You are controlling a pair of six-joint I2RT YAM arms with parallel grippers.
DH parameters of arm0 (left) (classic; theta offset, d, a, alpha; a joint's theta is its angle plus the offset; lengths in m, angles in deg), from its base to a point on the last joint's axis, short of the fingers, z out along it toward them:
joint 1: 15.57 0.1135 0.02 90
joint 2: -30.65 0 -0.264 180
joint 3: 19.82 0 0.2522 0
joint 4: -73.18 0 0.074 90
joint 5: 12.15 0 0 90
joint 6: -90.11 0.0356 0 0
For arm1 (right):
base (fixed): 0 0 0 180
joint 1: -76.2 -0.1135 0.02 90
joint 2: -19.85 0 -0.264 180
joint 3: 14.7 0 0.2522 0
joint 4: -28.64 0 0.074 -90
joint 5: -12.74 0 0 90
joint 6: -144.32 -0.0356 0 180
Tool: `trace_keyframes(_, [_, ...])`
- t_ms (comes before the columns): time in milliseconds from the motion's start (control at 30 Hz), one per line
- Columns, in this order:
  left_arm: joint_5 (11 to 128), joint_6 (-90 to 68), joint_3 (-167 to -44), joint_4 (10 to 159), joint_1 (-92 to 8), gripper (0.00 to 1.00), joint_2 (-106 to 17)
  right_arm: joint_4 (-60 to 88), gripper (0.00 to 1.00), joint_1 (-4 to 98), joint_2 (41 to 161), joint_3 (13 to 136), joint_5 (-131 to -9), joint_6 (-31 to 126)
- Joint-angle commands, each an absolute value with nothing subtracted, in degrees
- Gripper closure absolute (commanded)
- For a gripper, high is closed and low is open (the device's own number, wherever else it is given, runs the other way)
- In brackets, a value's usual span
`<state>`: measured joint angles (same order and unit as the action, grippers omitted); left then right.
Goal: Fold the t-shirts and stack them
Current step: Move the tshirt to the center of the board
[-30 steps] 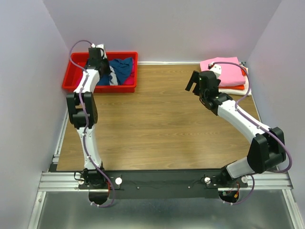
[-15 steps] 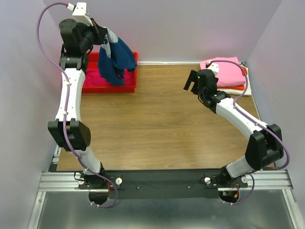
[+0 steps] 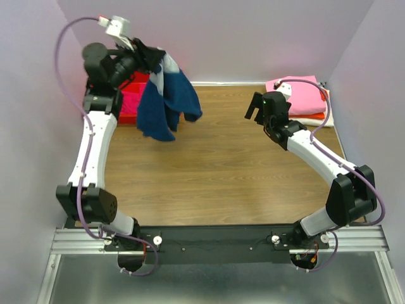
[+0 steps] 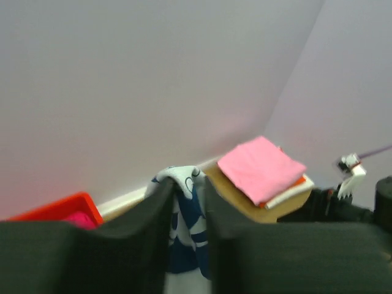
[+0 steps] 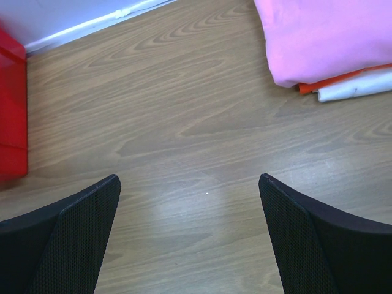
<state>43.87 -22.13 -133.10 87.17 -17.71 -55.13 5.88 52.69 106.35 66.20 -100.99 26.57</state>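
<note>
Up it goes! The left gripper (image 3: 140,56) has swung out of the red bin (image 4: 55,208) and now sits high in the upper left of the overhead view. The navy t-shirt (image 3: 166,104) has come up with it. A second ago that shirt lay bunched in the bin; now it hangs in the air, flared out to the right over the back edge of the wooden table (image 3: 215,171).

Look closely at the wrist view, though. The two fingers stand slightly apart with the white-printed cloth showing in the slot between them. Whether they still pinch it or are letting it fly, I can't tell.

The right gripper (image 5: 190,233) hasn't budged. Its fingers are spread wide and empty over bare wood, right of centre in the overhead view. Nearby, the light pink t-shirt (image 3: 304,95) tops the folded stack in the upper right corner.

What it means, as I read it: the shirt is leaving the bin for the open table, where it can be spread and folded.
</note>
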Motion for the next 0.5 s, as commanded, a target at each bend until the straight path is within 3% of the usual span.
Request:
trace_keyframes(0, [43.6,-25.5,-124.1,91.8,-19.2,0.49,-64.2,6.3,0.0,52.8,104.6,64.4,-102.5,27.4])
trace_keyframes(167, [58.5,-16.2,-119.7,104.2,-23.2,0.4,-66.7,6.4,0.0,52.8,104.9,62.3,-92.9,28.6])
trace_keyframes(467, [70.9,-19.0,-103.3,107.2,-23.9,0.4,-59.4,6.4,0.09,52.6,121.4,69.2,-64.3,33.8])
